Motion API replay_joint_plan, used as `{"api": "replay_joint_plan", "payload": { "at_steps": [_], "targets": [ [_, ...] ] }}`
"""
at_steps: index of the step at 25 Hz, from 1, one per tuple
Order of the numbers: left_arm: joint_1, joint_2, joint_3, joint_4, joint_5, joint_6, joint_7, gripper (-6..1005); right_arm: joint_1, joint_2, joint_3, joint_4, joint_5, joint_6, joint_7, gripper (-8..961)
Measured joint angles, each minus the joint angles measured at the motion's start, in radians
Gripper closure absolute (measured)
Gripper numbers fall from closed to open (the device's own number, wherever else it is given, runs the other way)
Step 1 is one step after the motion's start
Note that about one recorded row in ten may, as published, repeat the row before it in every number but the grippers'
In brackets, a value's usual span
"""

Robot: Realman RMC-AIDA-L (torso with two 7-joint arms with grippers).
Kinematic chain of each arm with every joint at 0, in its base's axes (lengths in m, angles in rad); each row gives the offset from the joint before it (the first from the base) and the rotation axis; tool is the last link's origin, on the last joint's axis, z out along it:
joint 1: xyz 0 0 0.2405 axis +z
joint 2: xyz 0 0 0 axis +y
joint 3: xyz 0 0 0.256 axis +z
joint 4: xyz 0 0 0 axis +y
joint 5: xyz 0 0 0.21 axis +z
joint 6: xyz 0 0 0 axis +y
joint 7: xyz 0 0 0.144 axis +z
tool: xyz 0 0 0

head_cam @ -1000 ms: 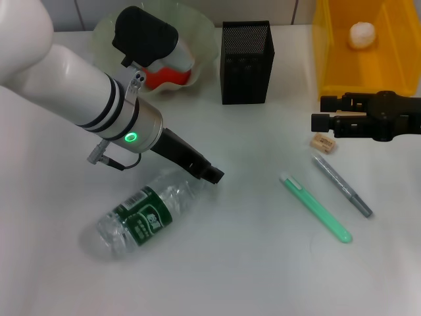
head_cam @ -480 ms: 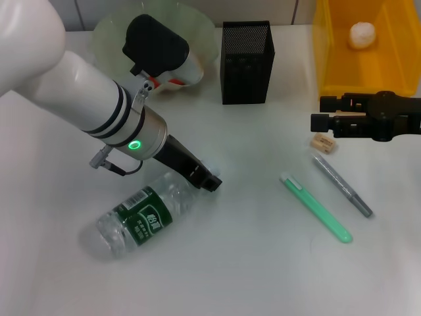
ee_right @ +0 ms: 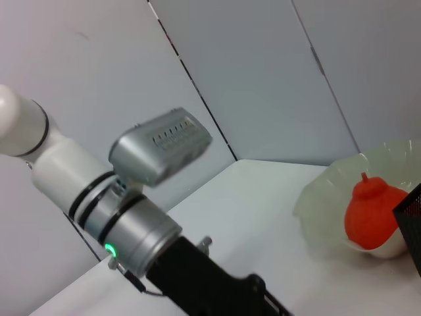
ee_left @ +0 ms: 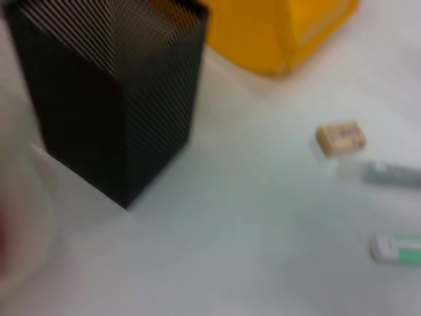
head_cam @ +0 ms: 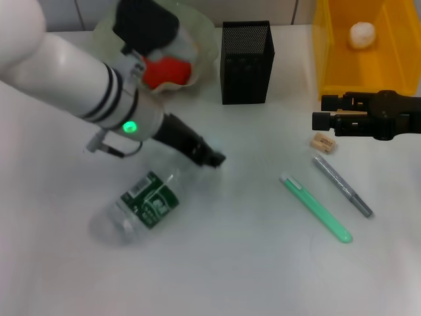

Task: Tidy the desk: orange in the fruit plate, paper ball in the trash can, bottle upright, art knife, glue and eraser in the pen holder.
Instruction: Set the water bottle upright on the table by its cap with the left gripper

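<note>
The bottle [head_cam: 139,207] lies on its side, dark-green label print unreadable. Left gripper [head_cam: 209,158] grips its neck, right gripper [head_cam: 321,121] near the eraser [head_cam: 322,142]; the right one's jaws are open.

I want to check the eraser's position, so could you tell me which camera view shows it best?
The left wrist view: the eraser sits closest there, unobstructed on the table. The head view shows it smaller, beside the right end effector. The right wrist view misses it.

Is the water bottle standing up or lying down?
Lying down. The bottle is on its side, being lifted by the left gripper at its cap end, which is hidden.
</note>
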Motion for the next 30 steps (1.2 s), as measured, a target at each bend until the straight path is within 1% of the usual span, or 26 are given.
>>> {"api": "replay_joint_plan", "payload": {
  "at_steps": [2,3,4,5,6,7,8,9,10,13,15,16,21,30],
  "targets": [
    [0.031,0.002,-0.070,0.058,-0.001,0.000,0.027,554,-0.001,0.000,0.000,0.000,0.000,0.000,0.000,188],
    [0.037,0.002,-0.082,0.067,0.000,0.000,0.033,554,-0.001,0.000,0.000,0.000,0.000,0.000,0.000,188],
    [0.051,0.002,-0.114,0.092,0.000,0.000,0.049,554,-0.001,0.000,0.000,0.000,0.000,0.000,0.000,188],
    [0.051,0.002,-0.114,0.092,0.000,0.000,0.049,555,-0.001,0.000,0.000,0.000,0.000,0.000,0.000,188],
    [0.073,0.002,-0.157,0.127,-0.001,0.000,0.063,555,-0.001,0.001,0.000,0.000,0.000,0.000,0.000,188],
    [0.073,0.002,-0.157,0.127,-0.001,0.000,0.063,555,-0.001,0.001,0.000,0.000,0.000,0.000,0.000,188],
    [0.093,0.003,-0.196,0.166,-0.002,0.000,0.073,555,-0.002,0.001,0.000,0.000,0.000,0.000,0.000,188],
    [0.093,0.003,-0.196,0.166,-0.002,0.000,0.073,555,-0.002,0.001,0.000,0.000,0.000,0.000,0.000,188],
    [0.106,0.003,-0.213,0.188,-0.008,-0.001,0.077,555,-0.002,0.001,0.000,0.000,0.000,0.000,0.000,188],
    [0.150,0.003,-0.245,0.249,-0.066,-0.006,0.110,555,-0.002,0.000,0.000,0.000,0.000,-0.005,0.000,188],
    [0.173,0.004,-0.269,0.269,-0.115,-0.005,0.145,554,-0.002,-0.001,0.000,0.000,0.000,-0.006,0.000,188],
    [0.189,0.005,-0.302,0.280,-0.147,-0.003,0.169,554,-0.002,-0.001,0.001,-0.001,0.000,-0.006,0.000,188],
    [0.199,0.009,-0.338,0.281,-0.156,0.004,0.180,548,0.000,-0.003,0.002,-0.001,0.000,-0.006,0.001,188],
    [0.206,0.011,-0.341,0.289,-0.152,0.008,0.192,521,0.005,-0.005,0.002,0.000,0.000,0.000,0.002,188]
  ]
}}
